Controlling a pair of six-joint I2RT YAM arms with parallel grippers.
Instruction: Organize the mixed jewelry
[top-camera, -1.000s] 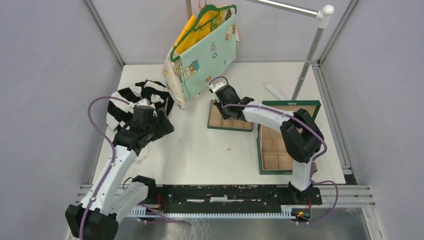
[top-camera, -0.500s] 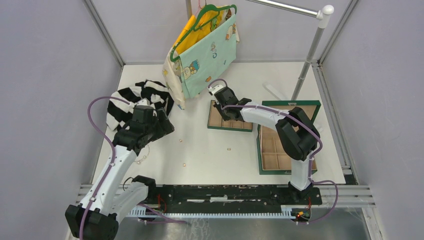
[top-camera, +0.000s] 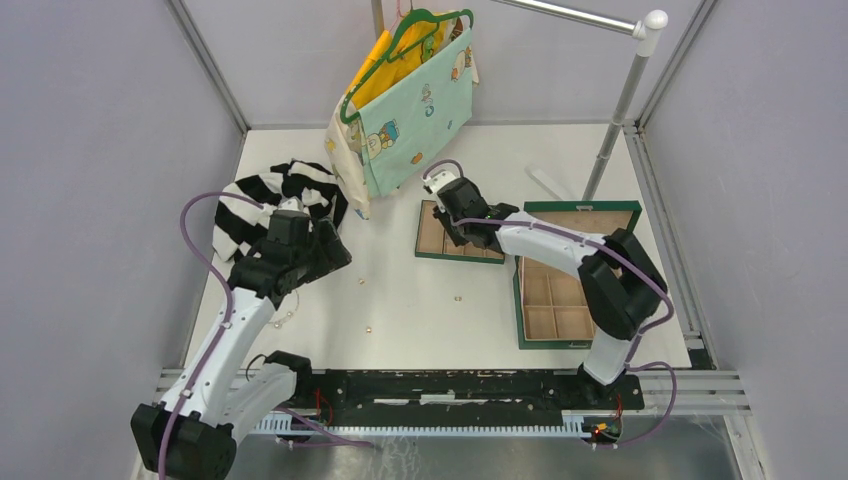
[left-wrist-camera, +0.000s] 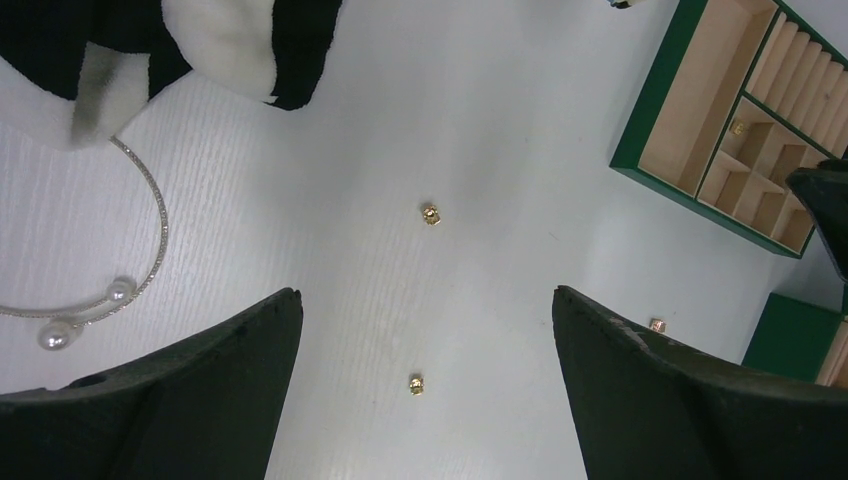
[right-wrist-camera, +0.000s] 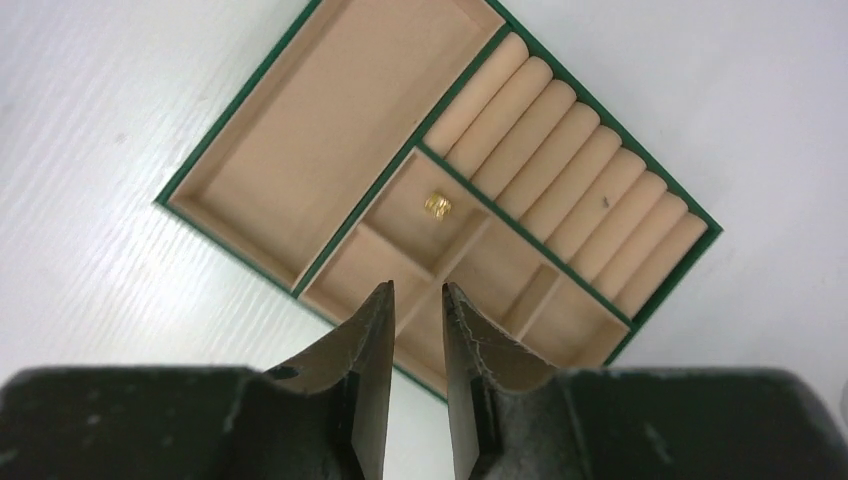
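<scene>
Three tiny gold pieces (top-camera: 361, 281) (top-camera: 457, 297) (top-camera: 369, 327) lie loose on the white table. In the left wrist view two of them (left-wrist-camera: 430, 213) (left-wrist-camera: 416, 384) lie between and ahead of my fingers, and a third (left-wrist-camera: 657, 325) lies by the right finger. A thin pale chain with pearl ends (left-wrist-camera: 150, 240) lies at the left. My left gripper (left-wrist-camera: 425, 291) hangs wide open and empty above the table. My right gripper (right-wrist-camera: 418, 285) hovers over the small green tray (right-wrist-camera: 240, 240), jaws a narrow gap apart and empty. One gold piece (right-wrist-camera: 437, 205) sits in a small compartment of that tray.
A larger green box with tan compartments (top-camera: 575, 285) stands right of the small tray. A black-and-white striped cloth (top-camera: 260, 195) lies at the back left. Clothes on a hanger (top-camera: 410, 100) hang from a rack over the back of the table.
My right arm's elbow has swung right and its gripper has shifted slightly right over the small tray. The left arm has barely moved.
</scene>
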